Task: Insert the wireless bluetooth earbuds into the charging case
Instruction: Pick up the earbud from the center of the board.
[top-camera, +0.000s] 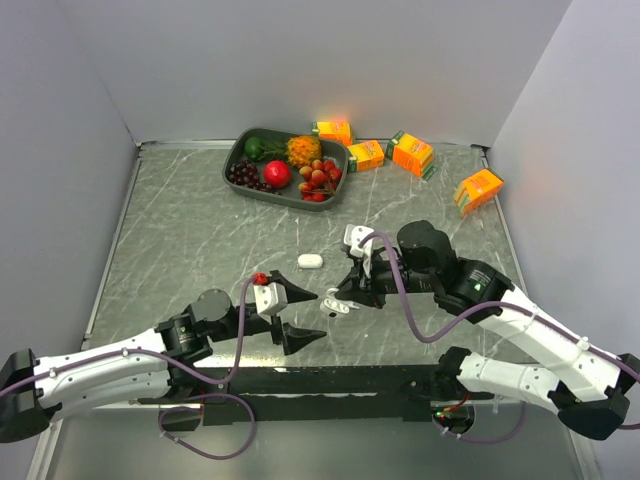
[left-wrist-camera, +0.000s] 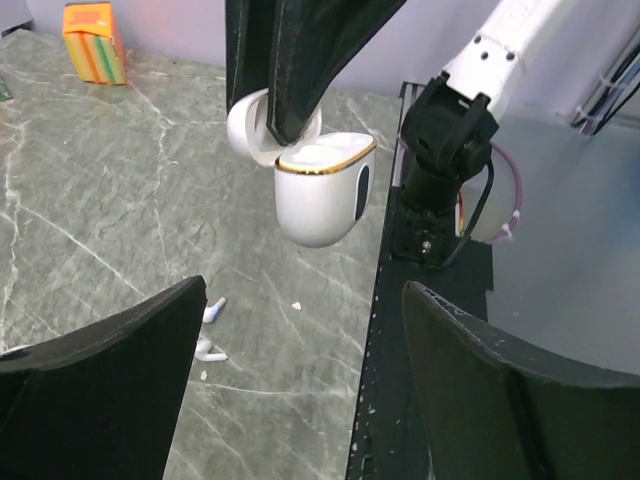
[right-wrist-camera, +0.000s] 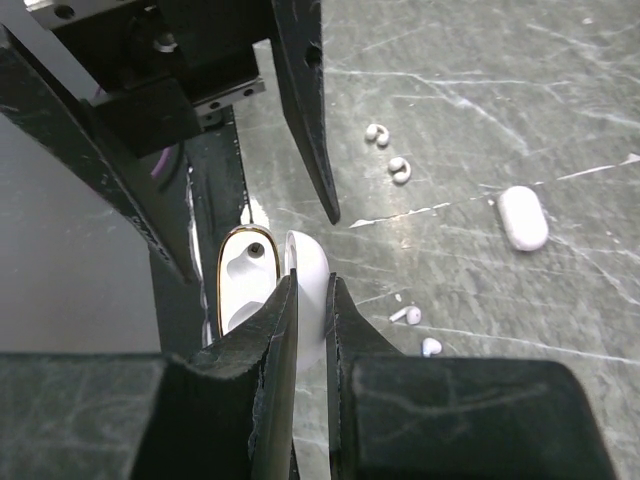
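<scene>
**Six o'clock of table (top-camera: 180, 240) centre: case (left-wrist-camera: 320, 200) open, earbuds (right-wrist-camera: 405, 315) out**

Right gripper (right-wrist-camera: 312, 285) clenched on the case's lid, case hanging open. Left gripper (top-camera: 318, 316) released, jaws wide, at its nine o'clock. All four earbuds lie loose on the table.

A grey surface (top-camera: 200, 250) with white marble veining is enclosed on three sides by plain pale walls. A back wall (top-camera: 320, 60) is set along the surface's far edge, a left wall (top-camera: 50, 150) along its left edge and a right wall (top-camera: 580, 100) along its right edge. A thin metal rim (top-camera: 190, 143) is seen at the surface's far edge, and a black strip (top-camera: 340, 385) is laid across its near edge. The surface is evenly lit, with only soft shadows cast on it.
</scene>
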